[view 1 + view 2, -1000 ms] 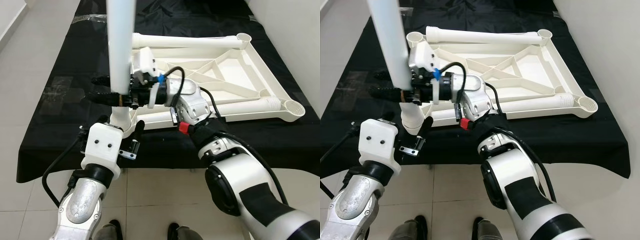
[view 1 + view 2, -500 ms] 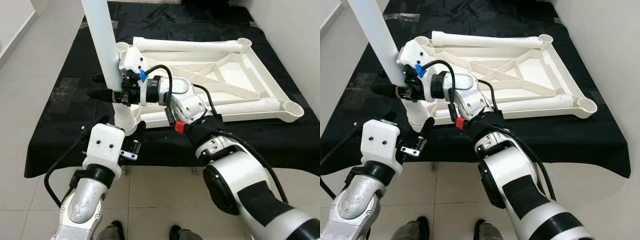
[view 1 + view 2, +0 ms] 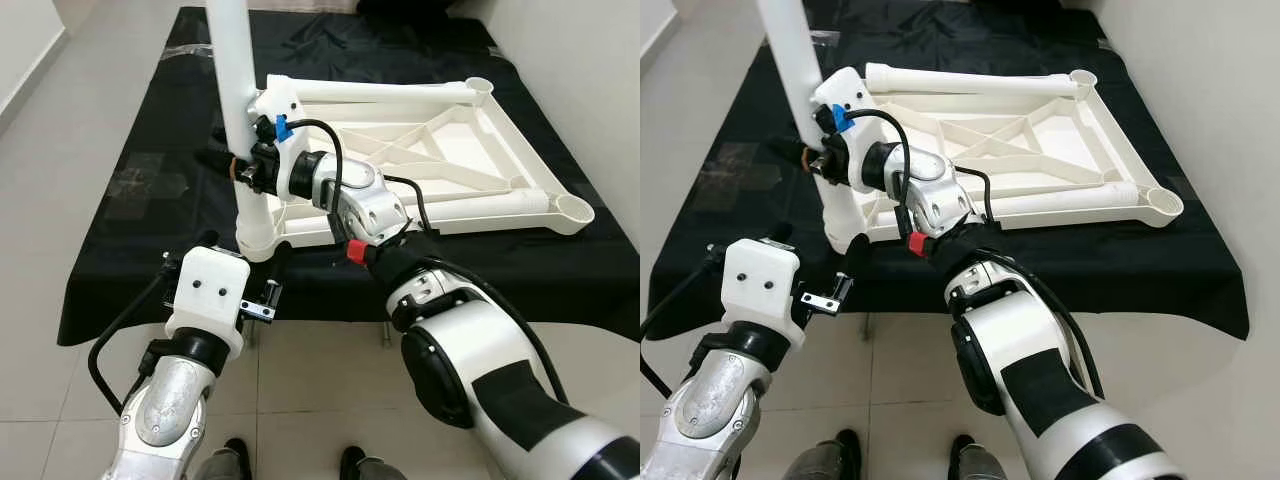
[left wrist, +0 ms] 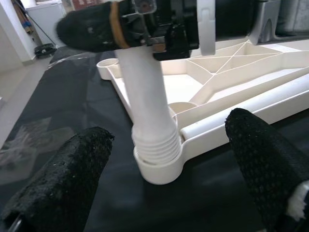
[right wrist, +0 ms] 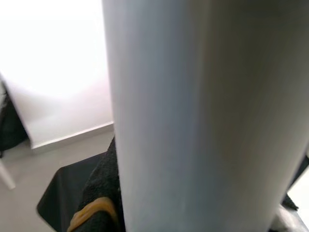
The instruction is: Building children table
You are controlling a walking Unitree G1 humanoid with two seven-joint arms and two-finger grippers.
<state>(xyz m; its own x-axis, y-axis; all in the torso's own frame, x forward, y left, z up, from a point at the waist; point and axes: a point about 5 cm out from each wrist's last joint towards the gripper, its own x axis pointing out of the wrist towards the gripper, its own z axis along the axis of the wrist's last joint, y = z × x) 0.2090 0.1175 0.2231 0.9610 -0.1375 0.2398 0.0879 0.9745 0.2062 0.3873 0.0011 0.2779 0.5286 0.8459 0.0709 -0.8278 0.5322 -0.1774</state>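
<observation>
The white tabletop (image 3: 500, 130) lies upside down on a black-covered platform. A white leg (image 3: 235, 90) stands nearly upright with its ribbed end in the near-left corner socket (image 3: 258, 238). My right gripper (image 3: 232, 166) is shut on this leg a little above the socket; up close, the leg (image 5: 193, 116) runs beside a black finger (image 5: 104, 193). My left gripper (image 4: 169, 133) is open at the platform's front edge. Its fingers (image 4: 63, 179) stand apart on either side of the socket (image 4: 159, 169) without touching it.
Two more white legs lie in the tabletop, one along the far rim (image 3: 380, 92) and one along the near rim (image 3: 470, 207). Open sockets sit at the right corners (image 3: 577, 208). The black cloth (image 3: 150, 190) overhangs a tiled floor (image 3: 40, 180). A wall runs along the right.
The leg has shifted a little, still almost upright in the corner socket, carried by my right gripper. My left gripper has stayed by the socket. The view has shifted slightly.
</observation>
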